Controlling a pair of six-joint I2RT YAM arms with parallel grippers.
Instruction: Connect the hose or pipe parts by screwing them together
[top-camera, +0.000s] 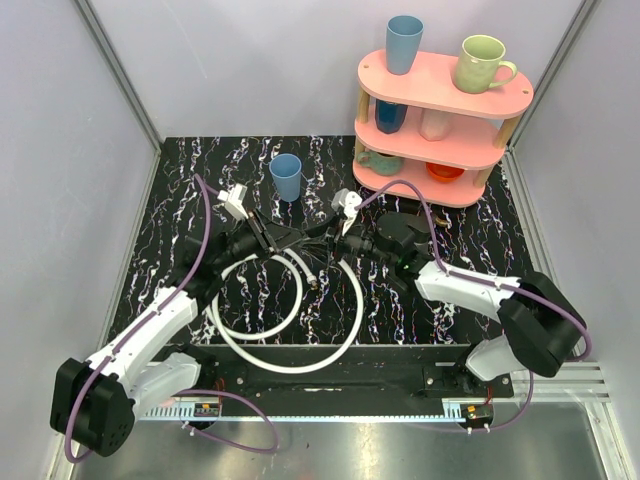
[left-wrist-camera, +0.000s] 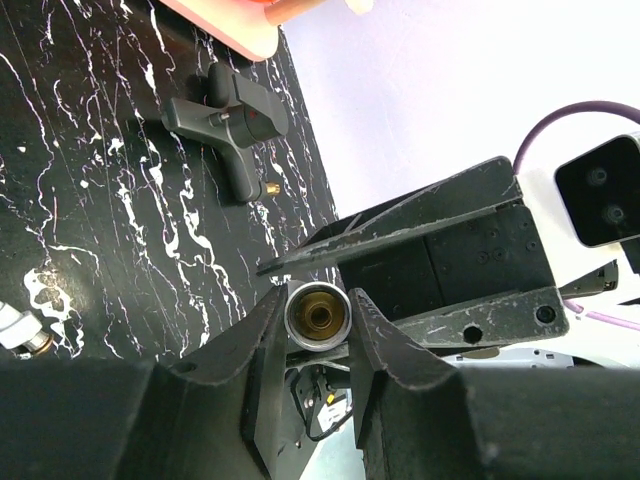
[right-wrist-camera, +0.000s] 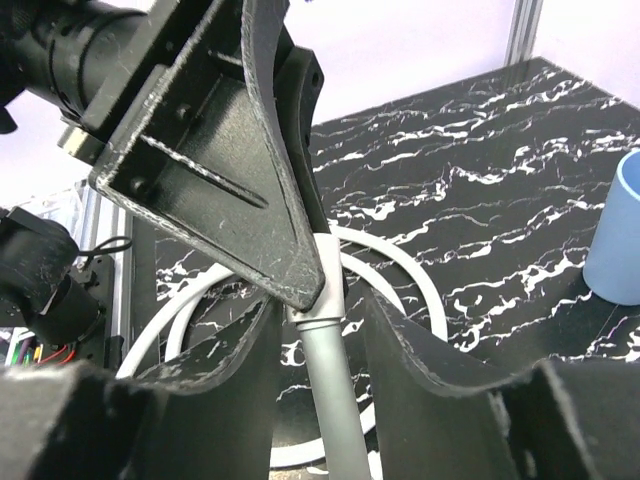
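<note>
None of the screwing together looks done yet, as far as I can judge. The left gripper (left-wrist-camera: 316, 300) has its fingers closed onto a metal fitting (left-wrist-camera: 318, 322) and holds it up over the middle of the table (top-camera: 420, 320). The fitting's brass bore faces the wrist camera and is empty, so nothing is threaded into it. The right gripper (right-wrist-camera: 322, 310) stands partly open astride the grey sleeve (right-wrist-camera: 330, 400) that runs up to the left fingers. A sliver of gap shows on each side, so it grips nothing. The white hoses (top-camera: 355, 310) lie in loops on the table below. A second loose end (left-wrist-camera: 22, 340) rests on the tabletop, well apart from the held fitting. A mating end must be brought to the held fitting, the threads lined up, and the two turned together. The left finger hides whether sleeve and fitting are one piece.
</note>
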